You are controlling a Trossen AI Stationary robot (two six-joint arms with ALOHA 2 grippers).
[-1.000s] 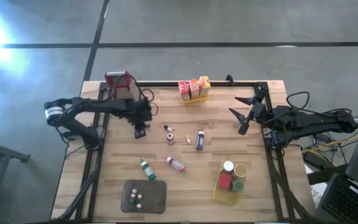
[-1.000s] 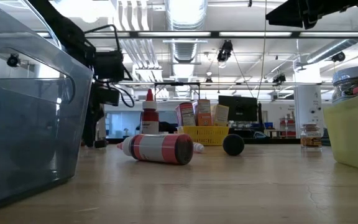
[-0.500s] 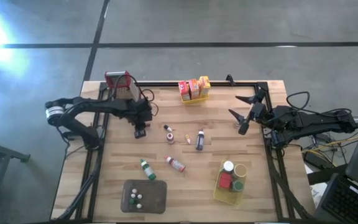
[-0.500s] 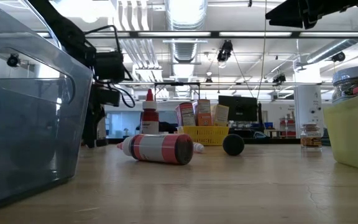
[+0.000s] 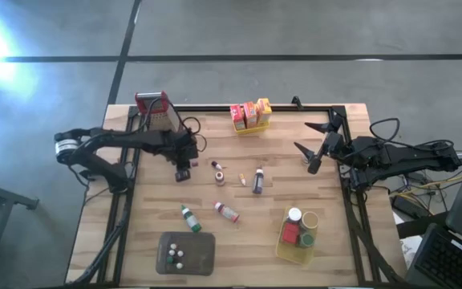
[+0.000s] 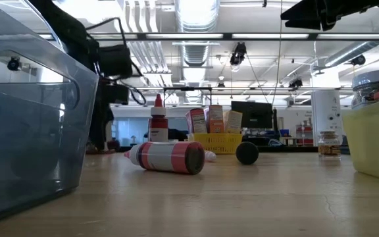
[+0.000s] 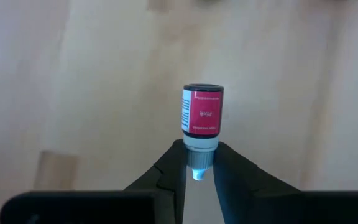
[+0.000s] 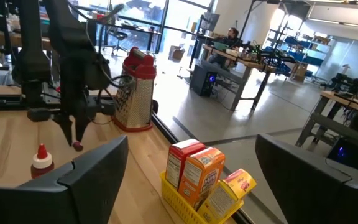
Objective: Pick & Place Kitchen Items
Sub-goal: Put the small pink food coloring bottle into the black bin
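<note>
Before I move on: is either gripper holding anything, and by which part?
The left gripper pinches the pink-labelled bottle by its white cap end. The right gripper is open, empty.

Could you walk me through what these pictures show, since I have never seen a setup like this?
This is a wooden table with two dark robot arms, each ending in a two-finger gripper. One picture looks straight down, one looks level across the tabletop, and one comes from a camera on each wrist.

The left gripper is shut on a small pink bottle, pinched by its cap end above the wood. The right gripper stands open and empty at the table's right side.

On the table lie several tiny bottles, among them a red-banded bottle on its side. A yellow basket holds small boxes, another basket holds jars, a grey tray holds little bottles, and a metal grater stands in the corner.
</note>
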